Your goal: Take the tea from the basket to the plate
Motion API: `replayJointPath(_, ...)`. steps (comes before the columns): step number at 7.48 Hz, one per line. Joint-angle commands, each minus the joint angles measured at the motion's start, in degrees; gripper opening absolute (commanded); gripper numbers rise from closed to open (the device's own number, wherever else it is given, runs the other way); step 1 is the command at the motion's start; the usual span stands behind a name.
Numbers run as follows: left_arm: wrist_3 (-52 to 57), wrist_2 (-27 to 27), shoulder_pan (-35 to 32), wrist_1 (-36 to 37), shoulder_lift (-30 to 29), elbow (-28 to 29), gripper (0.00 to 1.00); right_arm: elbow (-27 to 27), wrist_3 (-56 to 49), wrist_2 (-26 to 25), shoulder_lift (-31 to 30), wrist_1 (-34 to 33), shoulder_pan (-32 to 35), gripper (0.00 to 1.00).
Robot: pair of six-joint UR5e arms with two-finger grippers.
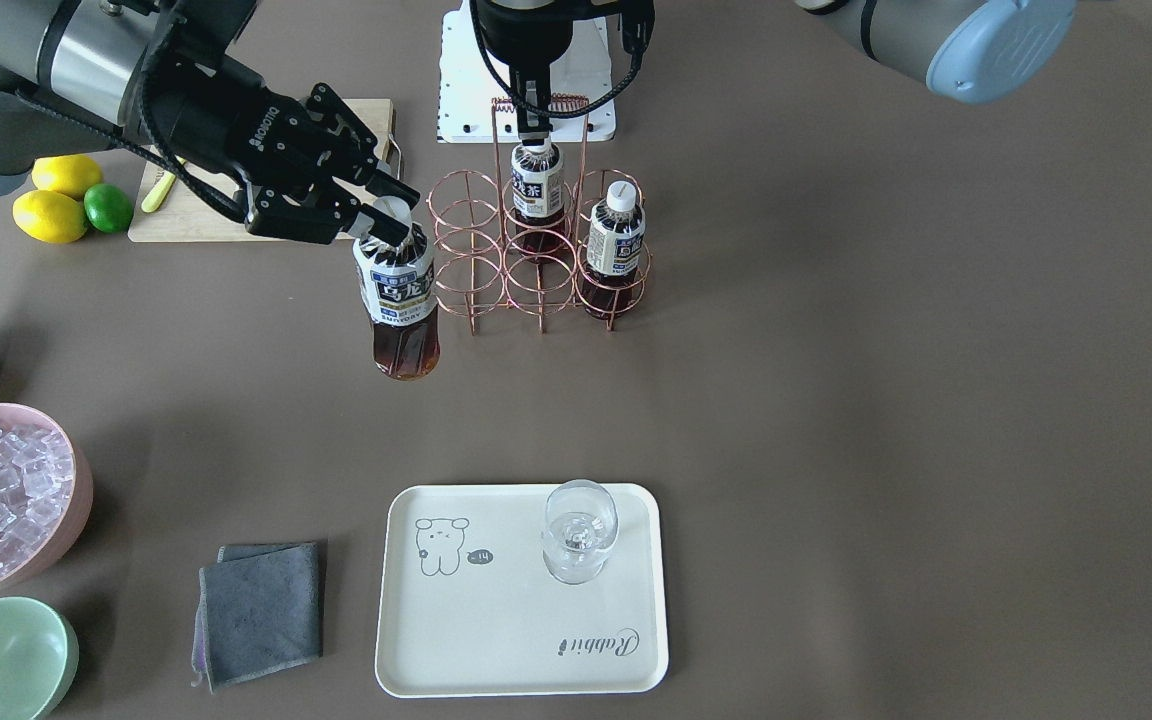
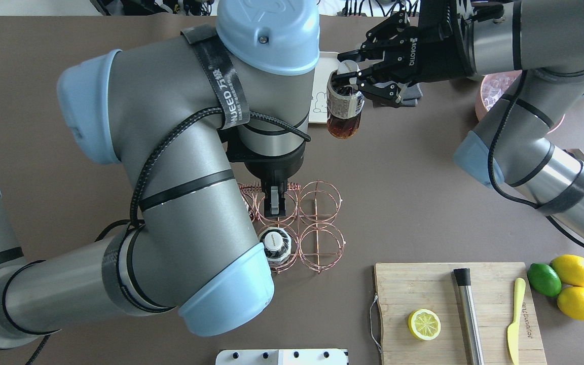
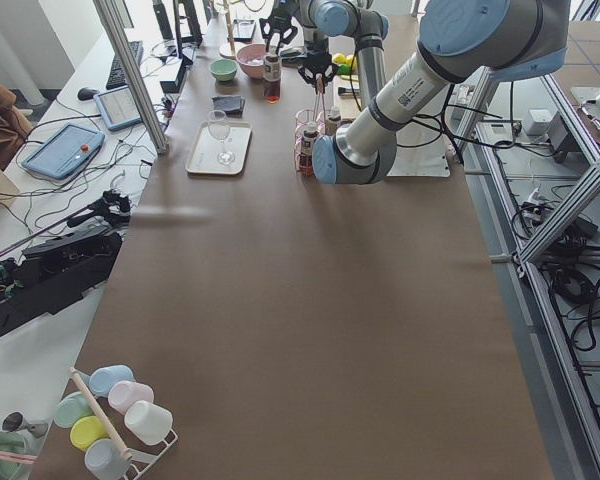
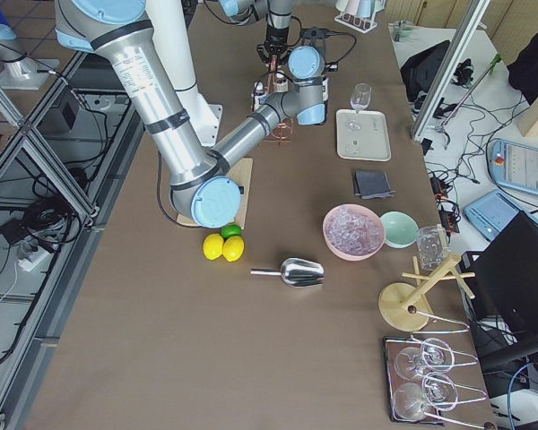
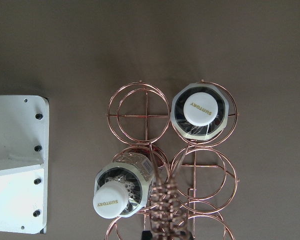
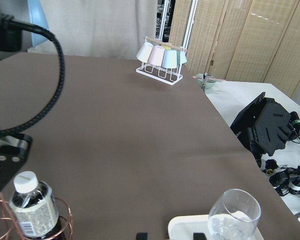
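Copper-wire basket [image 1: 542, 300] stood mid-tabletop toward the robot's edge, with your left hand [image 1: 533, 118] pinched on its loop handle, probably to steady it. Your right hand [image 1: 388, 215] was clamped on the cap of the tea [image 1: 403, 300], which hung clear of the tabletop just beside the basket. The plate [image 1: 496, 640] waited near the operators' edge, holding only a glass [image 1: 579, 540].

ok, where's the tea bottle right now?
Front-facing view, left side: the tea bottle hangs in the right gripper, just left of the basket, short of the plate.
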Motion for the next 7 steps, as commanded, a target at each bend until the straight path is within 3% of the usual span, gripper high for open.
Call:
replayJointPath(1,4.2,-0.1,-0.1,0.0,1.6,-0.6,0.00,-12.1,-1.2,-1.3,6.8,2.7,1.2,0.00)
replayJointPath(2,8.5,-0.3,-0.7,0.9,2.0,-3.1,0.00,-17.6,-1.0,-2.8,7.2,8.1,1.6,0.00)
replayJointPath(3,11.3,-1.3,-1.8,7.6,0.7,-6.3,0.00,-22.0,-0.5,-3.3,8.5,11.3,1.7,0.00)
replayJointPath(5,13.0,-5.1,-9.7,17.4,-2.4,-7.0,0.00,-28.9,2.2,-7.1,10.4,16.8,1.7,0.00)
replayJointPath(7,26.1,-7.1,-16.5,27.0,-2.2,-7.7,0.00,-36.1,9.9,-12.0,13.5,23.6,1.6,0.00)
